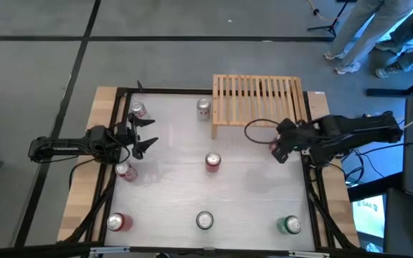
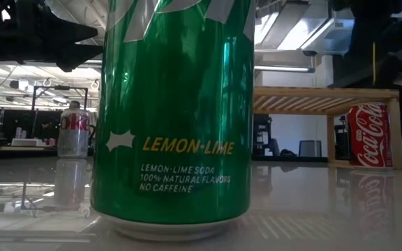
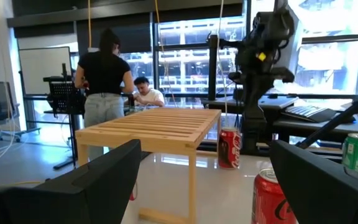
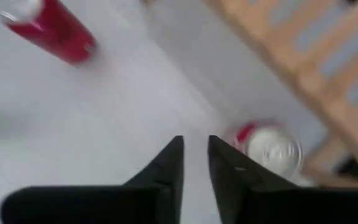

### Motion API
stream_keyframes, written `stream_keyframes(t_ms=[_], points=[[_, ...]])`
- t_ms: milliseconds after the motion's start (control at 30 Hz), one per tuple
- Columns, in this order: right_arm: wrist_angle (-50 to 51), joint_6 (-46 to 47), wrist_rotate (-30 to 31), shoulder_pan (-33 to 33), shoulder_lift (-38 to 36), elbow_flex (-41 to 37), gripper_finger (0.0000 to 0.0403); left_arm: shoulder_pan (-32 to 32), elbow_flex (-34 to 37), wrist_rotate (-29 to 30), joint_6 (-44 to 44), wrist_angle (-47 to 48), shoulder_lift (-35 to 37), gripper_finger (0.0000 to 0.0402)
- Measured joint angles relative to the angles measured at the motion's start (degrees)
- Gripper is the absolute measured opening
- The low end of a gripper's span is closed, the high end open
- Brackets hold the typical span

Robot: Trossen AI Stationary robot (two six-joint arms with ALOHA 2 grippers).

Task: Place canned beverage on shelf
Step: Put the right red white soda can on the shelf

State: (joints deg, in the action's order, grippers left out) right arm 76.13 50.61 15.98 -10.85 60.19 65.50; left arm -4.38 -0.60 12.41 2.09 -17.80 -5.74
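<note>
The light-wood slatted shelf [image 1: 259, 98] stands at the table's far side, right of the middle. Several cans stand upright on the table: a red one [image 1: 213, 162] in the middle, a green lemon-lime one [image 1: 290, 225] at the near right, silver ones [image 1: 203, 107] elsewhere. A red cola can [image 4: 269, 149] stands by the shelf's near right leg. My right gripper [image 4: 196, 155] hovers above the table beside that can, pointing steeply down, its fingers a narrow gap apart with nothing between them. My left gripper [image 1: 145, 136] waits open at the table's left side.
More cans stand at the left: a silver one [image 1: 138, 110] at the far left, a red-and-white one [image 1: 125, 171], a red one [image 1: 117, 222] near the front. A silver can [image 1: 204, 220] stands at the front middle. People [image 3: 104, 74] are in the room beyond.
</note>
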Motion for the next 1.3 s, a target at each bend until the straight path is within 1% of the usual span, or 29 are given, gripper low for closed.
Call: stream_keyframes(t_ms=[67,133,233,333,433,533,633,833,1067,1300], points=[[2.85,2.37,-1.43,0.00,1.62,0.04,0.0126,0.00,0.00,0.11,0.02,0.01,0.00,0.0347],[5.11,4.86,-1.53,0.00,3.10,0.04,0.0171,0.00,0.00,-0.01,0.00,0.02,0.00,0.0347],[8.65,7.82,0.00,0.00,4.38,0.04,0.0239,0.00,0.00,-0.25,0.02,-0.02,0.00,0.0347],[10.66,10.02,3.01,0.00,4.58,0.05,0.0300,0.00,0.00,-0.27,0.02,-0.22,0.00,0.0347],[10.42,10.65,3.58,0.02,4.60,0.06,0.0350,0.00,0.00,-0.28,0.04,-0.96,0.00,0.0347],[10.70,11.02,5.55,0.00,4.60,-0.03,0.0384,0.00,0.00,-0.29,0.04,-0.94,0.00,0.0347],[10.98,12.09,7.52,0.37,4.60,-1.33,0.0397,0.00,0.00,-0.27,0.04,-0.94,0.00,0.0347],[10.15,12.02,5.96,3.59,4.51,-5.06,0.0387,0.00,0.00,-0.29,0.00,-0.94,0.00,0.0347],[6.86,11.99,5.43,6.09,4.51,-9.19,0.0386,0.00,0.00,-0.27,0.00,-0.94,0.00,0.0347],[1.48,11.50,5.32,6.47,4.51,-12.59,0.0386,0.02,0.00,-0.27,0.00,-0.92,0.00,0.0347]])
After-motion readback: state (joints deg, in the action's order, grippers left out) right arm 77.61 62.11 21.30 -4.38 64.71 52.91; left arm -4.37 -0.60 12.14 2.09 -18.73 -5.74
